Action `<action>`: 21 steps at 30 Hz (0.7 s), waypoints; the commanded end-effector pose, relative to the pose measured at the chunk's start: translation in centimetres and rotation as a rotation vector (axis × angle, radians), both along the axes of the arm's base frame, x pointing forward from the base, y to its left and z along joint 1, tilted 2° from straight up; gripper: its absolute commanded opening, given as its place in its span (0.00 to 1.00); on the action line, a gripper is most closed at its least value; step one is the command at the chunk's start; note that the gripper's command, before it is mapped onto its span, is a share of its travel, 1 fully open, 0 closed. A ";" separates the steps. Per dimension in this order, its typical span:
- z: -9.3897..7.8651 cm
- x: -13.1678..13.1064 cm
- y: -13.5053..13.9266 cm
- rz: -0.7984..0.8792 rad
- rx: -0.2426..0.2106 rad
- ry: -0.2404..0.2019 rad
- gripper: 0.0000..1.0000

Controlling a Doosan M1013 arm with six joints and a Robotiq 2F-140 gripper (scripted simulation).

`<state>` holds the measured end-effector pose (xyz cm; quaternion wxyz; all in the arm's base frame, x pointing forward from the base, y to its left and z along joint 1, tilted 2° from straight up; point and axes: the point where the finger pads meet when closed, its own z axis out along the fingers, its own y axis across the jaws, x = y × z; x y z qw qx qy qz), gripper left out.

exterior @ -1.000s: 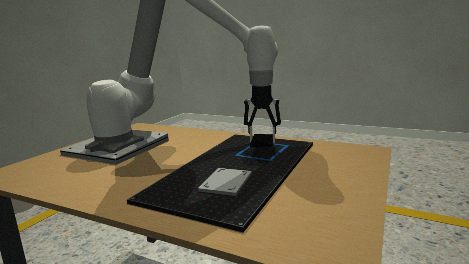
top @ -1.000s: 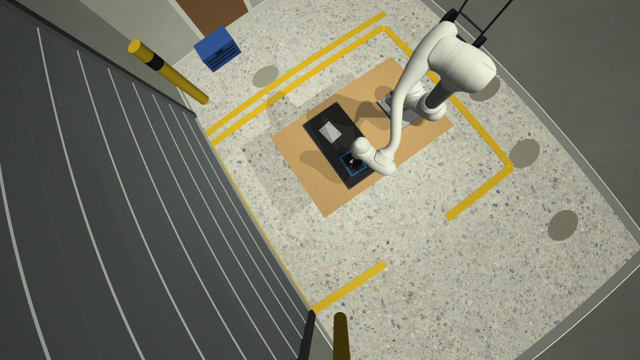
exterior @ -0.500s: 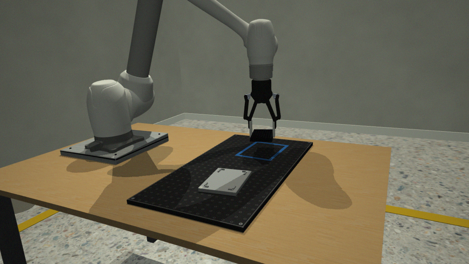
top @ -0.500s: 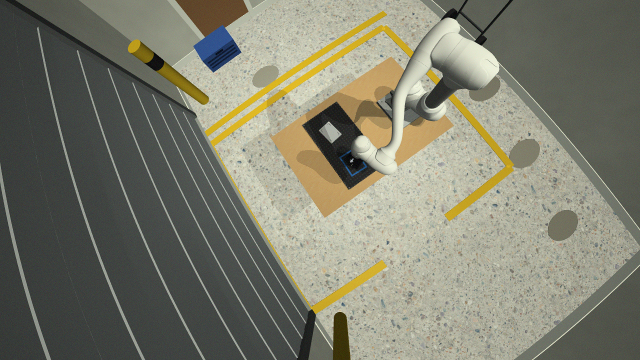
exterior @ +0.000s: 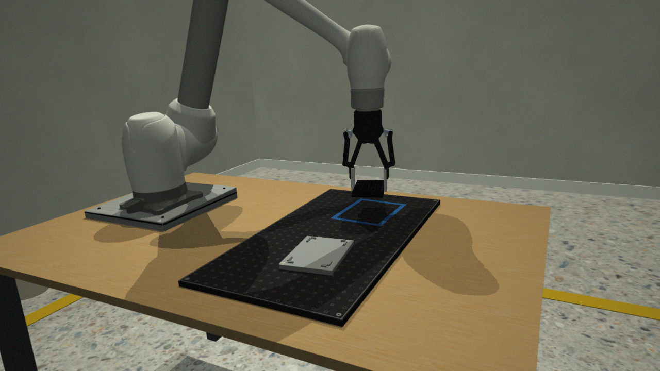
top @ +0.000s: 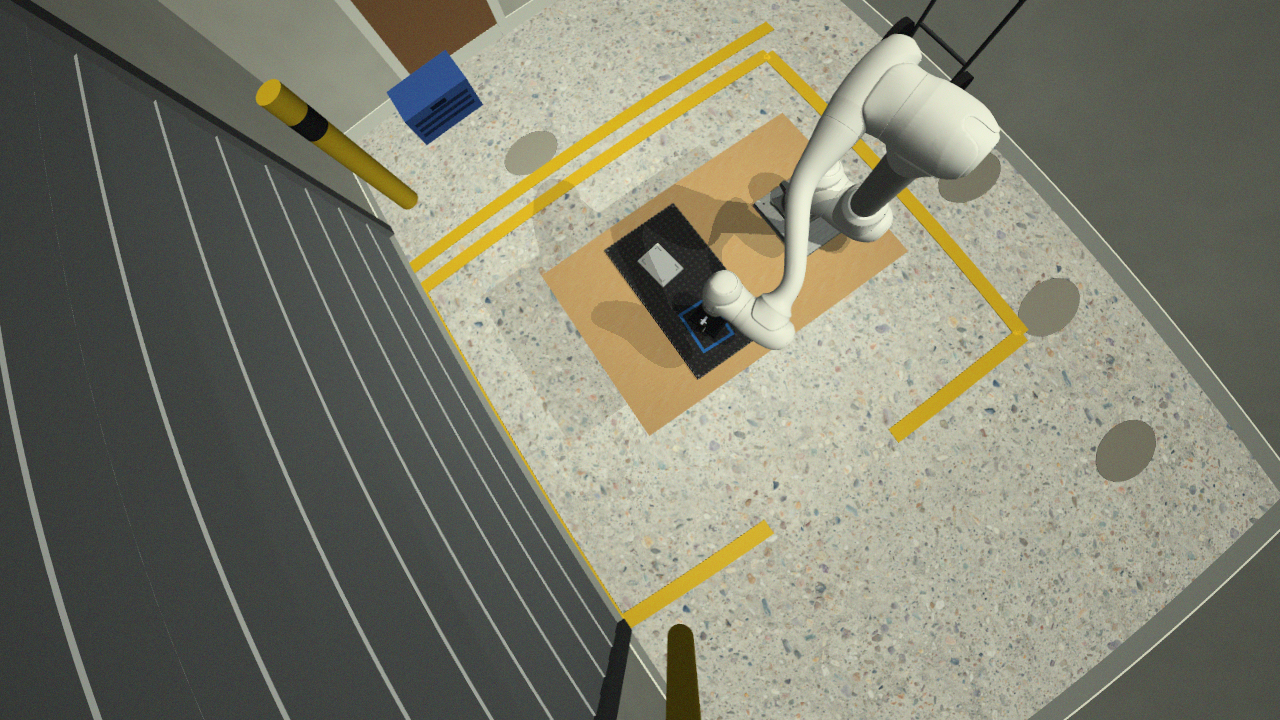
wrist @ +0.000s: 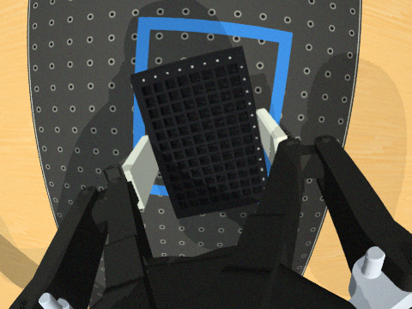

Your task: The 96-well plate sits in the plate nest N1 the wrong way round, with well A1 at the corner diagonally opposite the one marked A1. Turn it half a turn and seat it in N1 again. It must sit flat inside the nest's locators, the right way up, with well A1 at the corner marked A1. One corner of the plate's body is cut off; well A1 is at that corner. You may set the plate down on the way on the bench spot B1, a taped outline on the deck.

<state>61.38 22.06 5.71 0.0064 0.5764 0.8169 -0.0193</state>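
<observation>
My gripper (exterior: 368,177) is shut on the black 96-well plate (exterior: 368,187) and holds it level a little above the blue taped outline B1 (exterior: 368,212). In the wrist view the plate (wrist: 201,132) sits between the two pale finger pads, gripped on its long sides, skewed a little against the blue outline (wrist: 212,34) below. I cannot make out the cut corner. The grey plate nest N1 (exterior: 316,254) lies empty on the black deck, nearer the front, with small locators at its corners. From above, the nest (top: 660,264) and the gripper (top: 707,322) show small.
The black perforated deck (exterior: 313,249) lies on a wooden table. The arm's base (exterior: 161,203) stands on a grey plate at the table's back left. Yellow floor tape, a yellow bollard (top: 335,143) and a blue box (top: 435,96) lie off the table.
</observation>
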 end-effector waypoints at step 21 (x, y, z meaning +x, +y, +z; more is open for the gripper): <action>0.4 0.4 -5.0 -0.500 -0.006 -0.019 0.00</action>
